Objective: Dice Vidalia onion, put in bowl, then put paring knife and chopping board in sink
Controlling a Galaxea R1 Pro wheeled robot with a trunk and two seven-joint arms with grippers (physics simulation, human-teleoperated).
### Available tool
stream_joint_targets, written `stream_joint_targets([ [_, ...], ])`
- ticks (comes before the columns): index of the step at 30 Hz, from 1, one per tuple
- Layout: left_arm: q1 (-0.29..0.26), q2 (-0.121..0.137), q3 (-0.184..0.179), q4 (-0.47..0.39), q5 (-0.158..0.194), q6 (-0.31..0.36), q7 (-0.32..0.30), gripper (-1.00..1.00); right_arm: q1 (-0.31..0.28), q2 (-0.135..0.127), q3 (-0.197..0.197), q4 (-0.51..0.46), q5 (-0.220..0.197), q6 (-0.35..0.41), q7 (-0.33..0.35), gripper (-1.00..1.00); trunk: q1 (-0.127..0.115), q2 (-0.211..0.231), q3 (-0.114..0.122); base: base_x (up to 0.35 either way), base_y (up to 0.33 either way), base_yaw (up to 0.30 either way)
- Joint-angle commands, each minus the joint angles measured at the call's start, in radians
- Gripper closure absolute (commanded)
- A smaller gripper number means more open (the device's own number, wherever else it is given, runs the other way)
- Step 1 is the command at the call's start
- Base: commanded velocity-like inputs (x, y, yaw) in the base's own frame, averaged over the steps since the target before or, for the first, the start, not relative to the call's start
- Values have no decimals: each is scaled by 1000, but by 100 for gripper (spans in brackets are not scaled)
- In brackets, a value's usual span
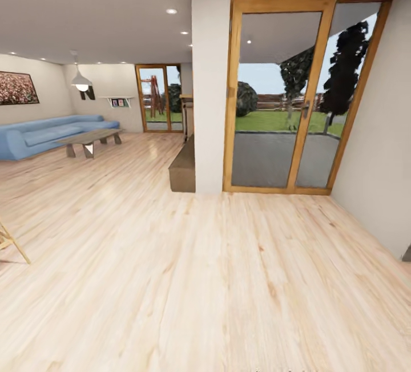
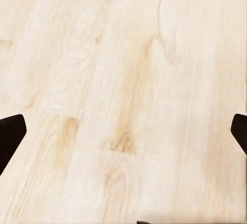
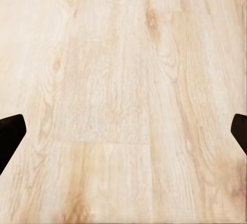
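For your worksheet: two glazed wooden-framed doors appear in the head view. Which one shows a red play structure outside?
The far glazed door, beyond the blue sofa; the near glazed door shows only trees and grass.

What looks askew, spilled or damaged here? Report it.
Nothing stands out. The wooden floor is unmarked, the blue sofa and coffee table stand squarely, and the glass door is shut and whole. Both the left gripper and right gripper hang open over bare planks, holding nothing.

Left gripper (image 2: 123, 131) and right gripper (image 3: 123, 131) spread wide, empty.
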Motion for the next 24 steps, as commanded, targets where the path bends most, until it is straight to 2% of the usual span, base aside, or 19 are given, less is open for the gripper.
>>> stream_joint_targets([
  [1,0,0,-1,0,5,-2,0,-100,0,0,1,0,1,-2,-3,-100,0,0,-1,0,0,-247],
  [24,0,0,-1,3,4,-2,0,-100,0,0,1,1,1,-2,-3,-100,0,0,-1,0,0,-246],
])
